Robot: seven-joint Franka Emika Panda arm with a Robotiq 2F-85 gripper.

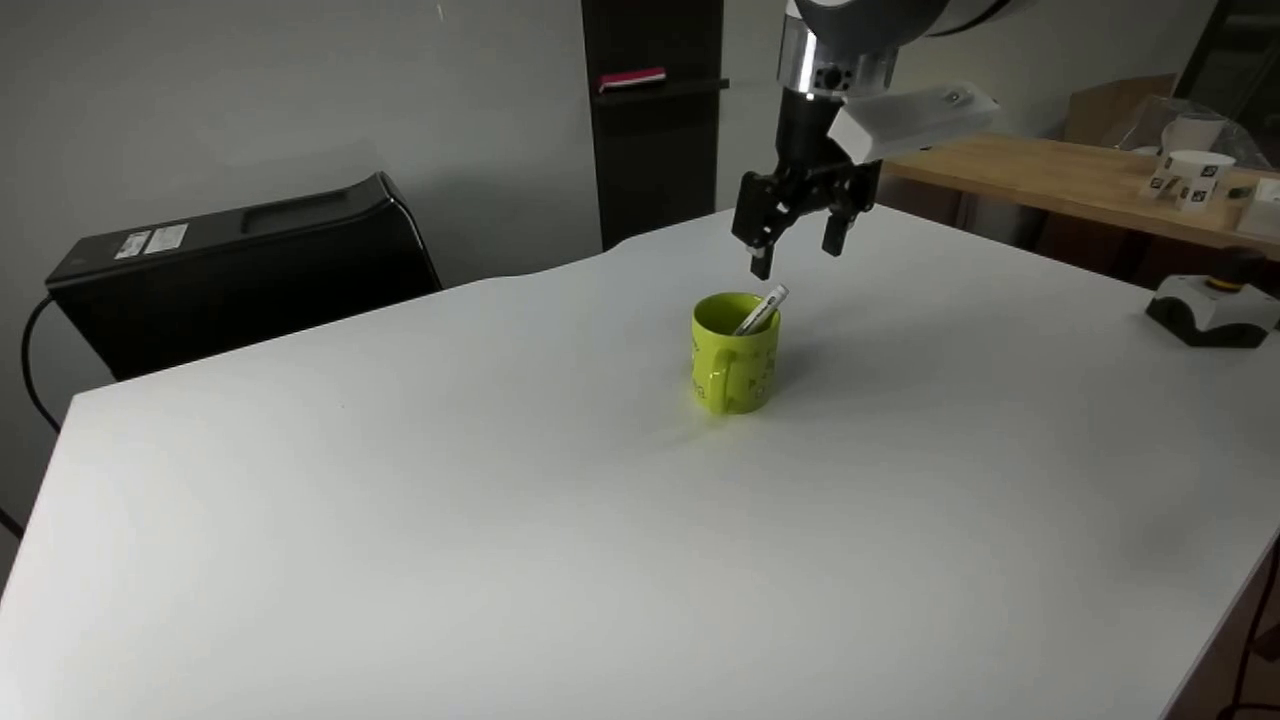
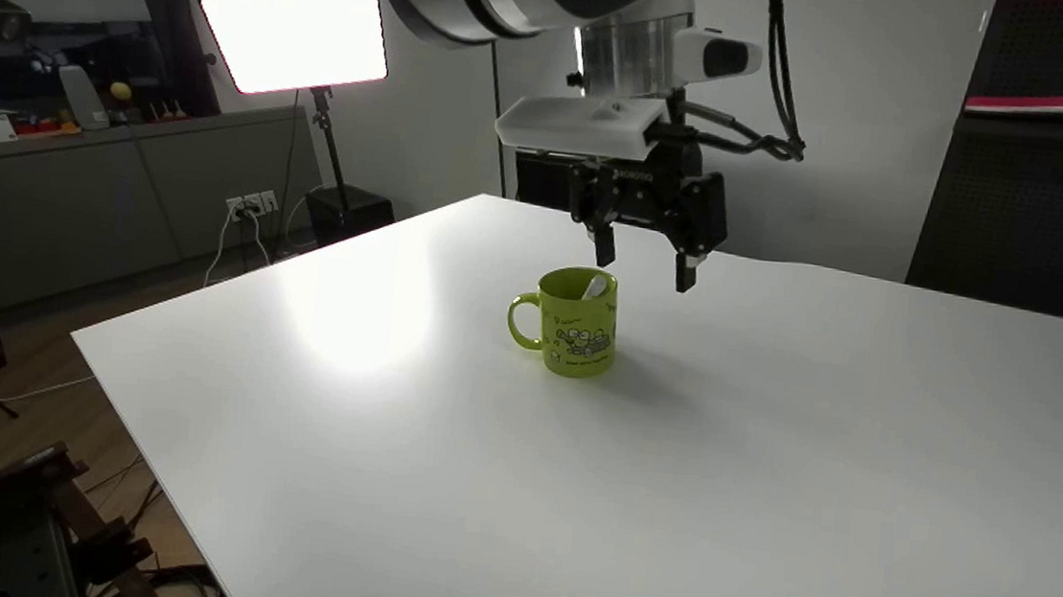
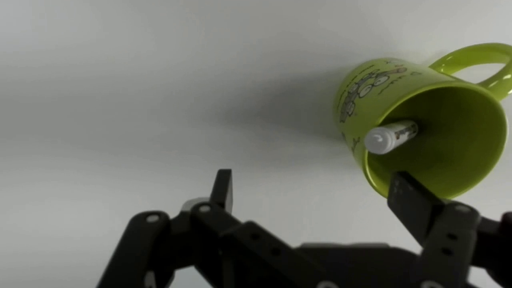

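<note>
My gripper (image 2: 644,272) hangs w/ jaws spread wide, near the green mug (image 2: 577,333). Mug's upright on the white table (image 1: 420,540); white pen (image 3: 393,137) (prob. a marker, label's blurry) leans inside.

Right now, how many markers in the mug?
1. A white marker leans inside the green mug, one end sticking out the top. The open pincer holds none. Part of the mug's inside can't be seen, so another short one could be hidden.
</note>
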